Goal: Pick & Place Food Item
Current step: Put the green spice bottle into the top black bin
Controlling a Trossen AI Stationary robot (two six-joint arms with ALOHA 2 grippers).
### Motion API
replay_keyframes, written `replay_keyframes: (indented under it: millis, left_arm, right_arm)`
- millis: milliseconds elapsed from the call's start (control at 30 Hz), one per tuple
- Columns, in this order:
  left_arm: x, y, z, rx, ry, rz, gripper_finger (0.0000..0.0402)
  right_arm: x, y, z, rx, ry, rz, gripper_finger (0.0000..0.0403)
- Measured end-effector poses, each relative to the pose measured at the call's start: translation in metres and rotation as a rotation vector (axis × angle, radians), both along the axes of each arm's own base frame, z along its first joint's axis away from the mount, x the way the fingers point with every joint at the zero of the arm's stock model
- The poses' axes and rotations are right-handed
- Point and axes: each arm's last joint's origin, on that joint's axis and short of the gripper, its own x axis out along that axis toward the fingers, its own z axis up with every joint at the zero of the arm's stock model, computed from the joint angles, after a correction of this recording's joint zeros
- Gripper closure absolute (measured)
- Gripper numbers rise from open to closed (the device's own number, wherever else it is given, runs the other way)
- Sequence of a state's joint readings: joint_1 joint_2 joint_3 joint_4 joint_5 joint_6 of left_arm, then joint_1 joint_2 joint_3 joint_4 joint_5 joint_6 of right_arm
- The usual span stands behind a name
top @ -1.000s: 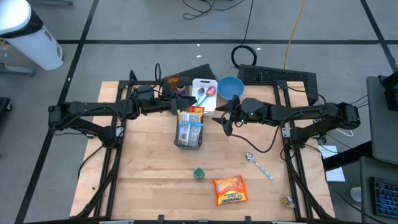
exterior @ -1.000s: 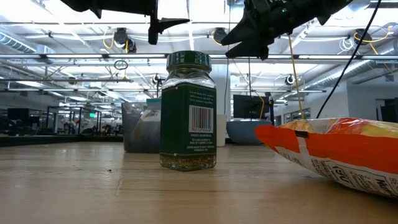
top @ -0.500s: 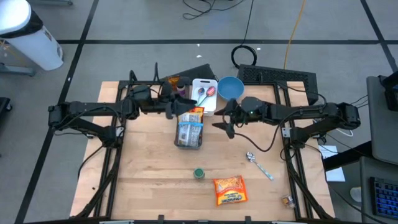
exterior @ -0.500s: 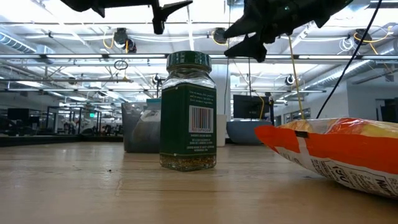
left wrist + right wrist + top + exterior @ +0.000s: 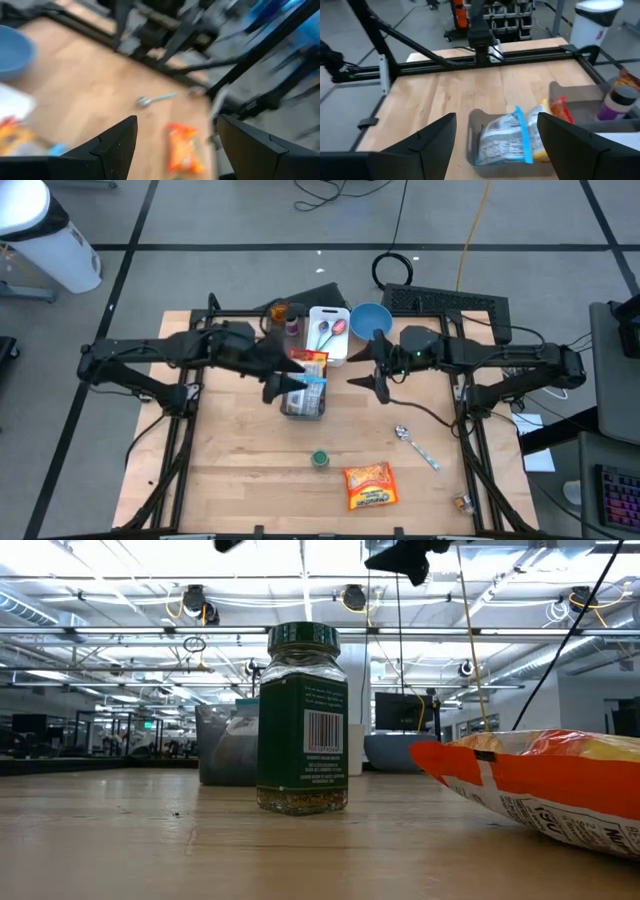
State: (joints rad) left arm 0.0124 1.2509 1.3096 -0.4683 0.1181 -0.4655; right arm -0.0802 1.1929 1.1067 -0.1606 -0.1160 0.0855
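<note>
Orange snack bag (image 5: pixel 368 486) flat at table's (image 5: pixel 230 470) near edge: light, crinkly, crushable; pinch crimped end. Left gripper (image 5: pixel 283 383) over gray bin (image 5: pixel 303 402), right gripper (image 5: pixel 372 380) beside it, both spread, empty.

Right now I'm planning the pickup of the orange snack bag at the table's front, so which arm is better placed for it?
Probably the right. Its tool hangs open on the side where the orange snack bag lies, with bare table between. The left tool, also open, sits over the gray bin, farther away.
</note>
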Motion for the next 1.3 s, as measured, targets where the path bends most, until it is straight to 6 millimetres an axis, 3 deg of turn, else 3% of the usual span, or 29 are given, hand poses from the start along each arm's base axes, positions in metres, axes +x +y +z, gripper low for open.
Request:
replay_keyframes:
  millis: [167, 433, 600, 800, 1000, 1167, 1300]
  left_arm:
    - [-0.017, -0.029, 0.012, 0.133, 0.121, 0.019, 0.0117]
    - [-0.040, -0.085, -0.006, 0.185, 0.223, 0.037, 0.0117]
    - [-0.052, -0.119, -0.032, 0.176, 0.204, 0.152, 0.0117]
    - [-0.062, -0.156, -0.078, 0.023, 0.050, 0.287, 0.0117]
    - [-0.029, -0.186, -0.137, -0.101, 0.042, 0.395, 0.0117]
    - [0.007, -0.210, -0.164, -0.078, 0.102, 0.440, 0.0117]
    - [0.031, -0.225, -0.166, -0.033, 0.147, 0.439, 0.0117]
  right_arm:
    - [0.005, 0.014, -0.009, -0.008, 0.031, -0.040, 0.0133]
    - [0.014, 0.031, -0.042, 0.097, -0.034, -0.128, 0.0133]
    - [0.011, 0.042, -0.063, 0.215, -0.078, -0.116, 0.0137]
    - [0.007, 0.063, -0.068, 0.207, -0.057, -0.040, 0.0138]
    - [0.002, 0.078, -0.074, 0.182, 0.013, 0.016, 0.0140]
    - [-0.003, 0.090, -0.079, 0.174, 0.066, 0.063, 0.0140]
    - [-0.007, 0.098, -0.083, 0.159, 0.114, 0.094, 0.0141]
